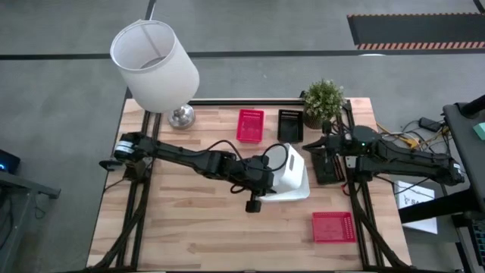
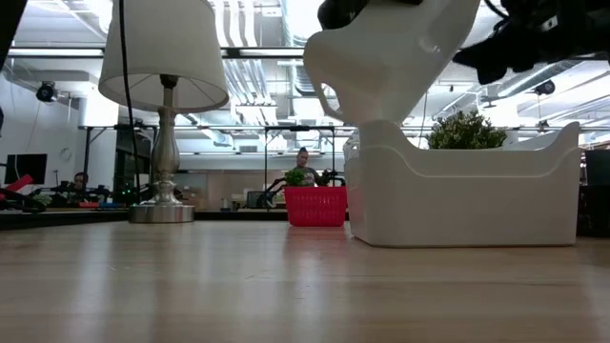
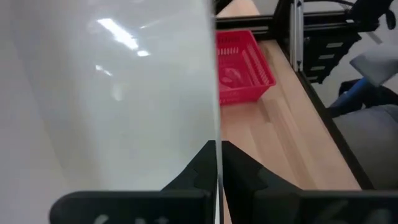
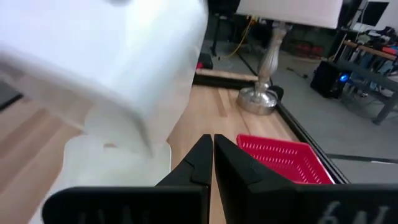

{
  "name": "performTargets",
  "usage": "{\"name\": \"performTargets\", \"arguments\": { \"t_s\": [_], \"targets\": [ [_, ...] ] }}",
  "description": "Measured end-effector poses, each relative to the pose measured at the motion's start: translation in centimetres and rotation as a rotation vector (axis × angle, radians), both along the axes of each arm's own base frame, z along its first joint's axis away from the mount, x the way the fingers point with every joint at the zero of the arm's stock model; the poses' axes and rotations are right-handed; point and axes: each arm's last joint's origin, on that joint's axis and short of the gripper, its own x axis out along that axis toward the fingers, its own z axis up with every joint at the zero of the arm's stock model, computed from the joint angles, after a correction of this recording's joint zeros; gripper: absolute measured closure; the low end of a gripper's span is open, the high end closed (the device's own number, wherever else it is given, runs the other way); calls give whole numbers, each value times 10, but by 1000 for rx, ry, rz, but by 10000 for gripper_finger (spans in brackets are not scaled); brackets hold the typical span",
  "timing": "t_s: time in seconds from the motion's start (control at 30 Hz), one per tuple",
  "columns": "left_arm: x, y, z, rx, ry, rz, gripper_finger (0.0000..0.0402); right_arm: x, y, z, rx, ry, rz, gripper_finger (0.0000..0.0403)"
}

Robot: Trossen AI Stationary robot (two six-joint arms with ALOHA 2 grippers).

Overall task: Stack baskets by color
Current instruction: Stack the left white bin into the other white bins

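Observation:
My left gripper (image 1: 270,177) is shut on a white basket (image 2: 391,57), which hangs tilted over a second white basket (image 2: 467,195) standing on the table's middle. In the left wrist view the held basket's smooth wall (image 3: 106,93) fills most of the picture. My right gripper (image 1: 324,141) is shut on nothing at the table's right, above a black basket (image 1: 330,170). At the far side a red basket (image 1: 250,126) and another black basket (image 1: 290,125) lie side by side. A second red basket (image 1: 333,226) lies near the front right. My left gripper pinches the thin side wall of the white basket at its edge (image 3: 217,134) between its two fingers. The fingers come from the table's left, slanting down. The basket is lifted and tilted; whether its lowest corner (image 2: 379,119) touches the lower basket's rim, I cannot tell.
A lamp with a white shade (image 1: 155,64) and a metal base (image 1: 181,115) stands at the far left. A potted green plant (image 1: 324,98) is at the far right. Bare wood (image 1: 189,227) spreads over the near left of the table.

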Motion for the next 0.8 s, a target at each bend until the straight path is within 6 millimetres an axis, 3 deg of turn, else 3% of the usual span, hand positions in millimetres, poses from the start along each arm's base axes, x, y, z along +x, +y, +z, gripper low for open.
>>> {"name": "performTargets", "arguments": {
  "t_s": [0.17, 0.37, 0.6, 0.8],
  "targets": [
    [-1, 4, -2, -48, 33, 0, 401, -6, 2, 15, 34, -51, -5, 380],
    [-11, 7, -5, -71, 178, 45, 401, 1, -1, 32, 93, -2, -12, 312],
    [-18, 10, 3, -49, 185, 45, 401, 32, -8, 49, 199, 128, -20, 227],
    [-20, 11, 14, -28, 148, 34, 401, 51, -10, 73, 157, 180, 56, 197]
  ]
}}
